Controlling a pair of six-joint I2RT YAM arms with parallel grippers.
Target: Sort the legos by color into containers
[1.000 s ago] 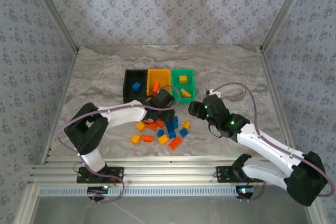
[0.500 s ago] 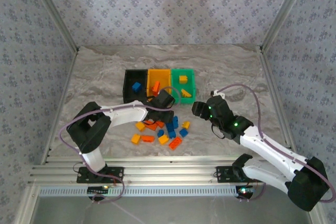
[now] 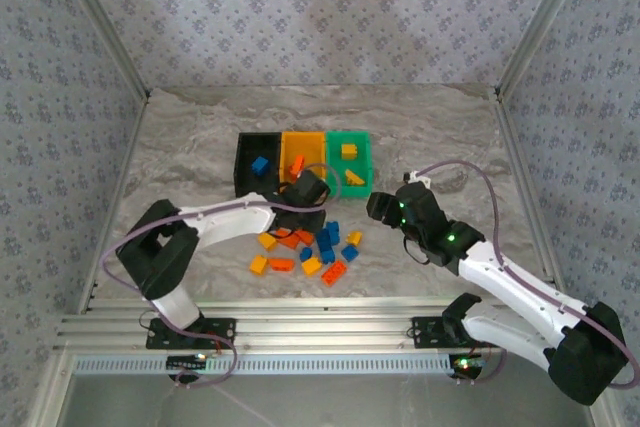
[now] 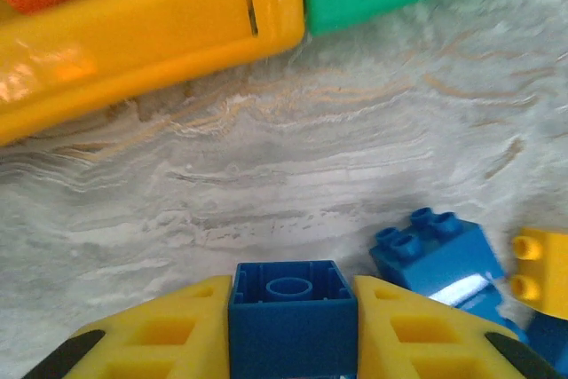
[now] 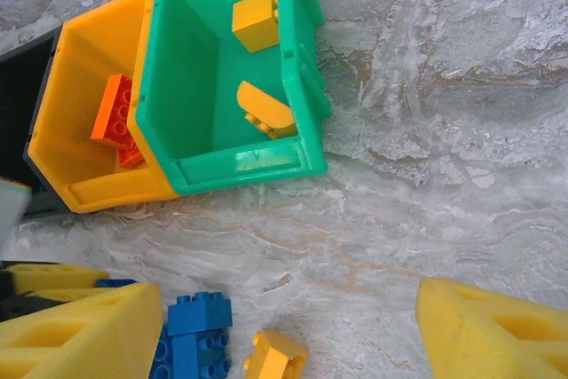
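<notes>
My left gripper [image 4: 293, 295] is shut on a blue lego [image 4: 293, 312], studs facing away, just above the marble table. In the top view it [image 3: 312, 212] hangs over the far edge of the loose pile of legos [image 3: 310, 247]. The three joined containers stand just beyond: black [image 3: 243, 162], orange-yellow [image 3: 303, 136] and green [image 3: 366, 159]. They hold a blue lego [image 3: 260, 165], an orange-red one [image 3: 297, 164] and two yellow ones [image 5: 256, 20]. My right gripper [image 5: 288, 326] is open, above bare marble to the right of the pile.
Bare marble lies between the pile and the bins' near walls [image 4: 133, 42] [image 5: 248, 161]. Papered walls and metal frame posts close in the table on three sides. The two grippers hang close together, the left over the pile's far edge, the right just beyond its right end.
The left arm's elbow has swung a little left and lower, its gripper staying over the pile's far edge. The right gripper has drifted slightly right.
</notes>
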